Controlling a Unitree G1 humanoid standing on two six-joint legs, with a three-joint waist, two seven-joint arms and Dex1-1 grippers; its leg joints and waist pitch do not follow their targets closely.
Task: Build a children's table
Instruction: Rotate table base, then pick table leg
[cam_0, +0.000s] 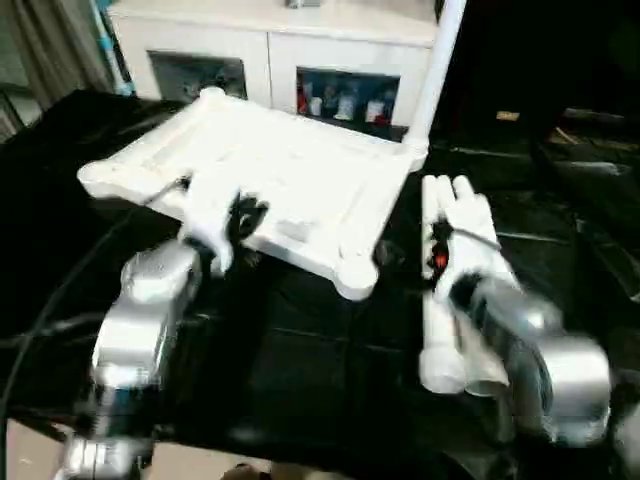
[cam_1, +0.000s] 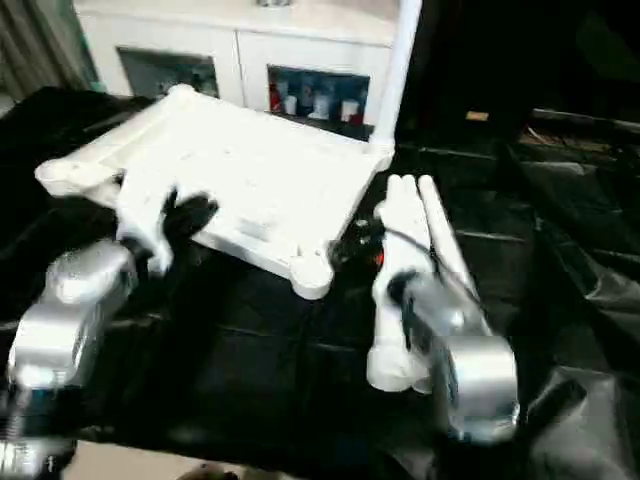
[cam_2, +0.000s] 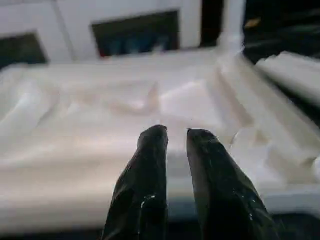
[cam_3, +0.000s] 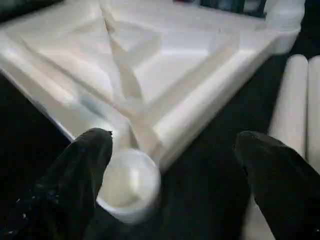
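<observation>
I see the table top (cam_0: 270, 180) lying ribbed side up on my black-draped desk (cam_0: 290, 350), one leg (cam_0: 436, 70) standing upright in its far right corner socket. The loose legs (cam_1: 405, 270) lie together just right of it. My left claw (cam_2: 174, 145) sits over the top's near edge, nearly closed and empty. My right claw (cam_3: 175, 150) is spread wide, empty, just right of the near corner socket (cam_3: 127, 182).
</observation>
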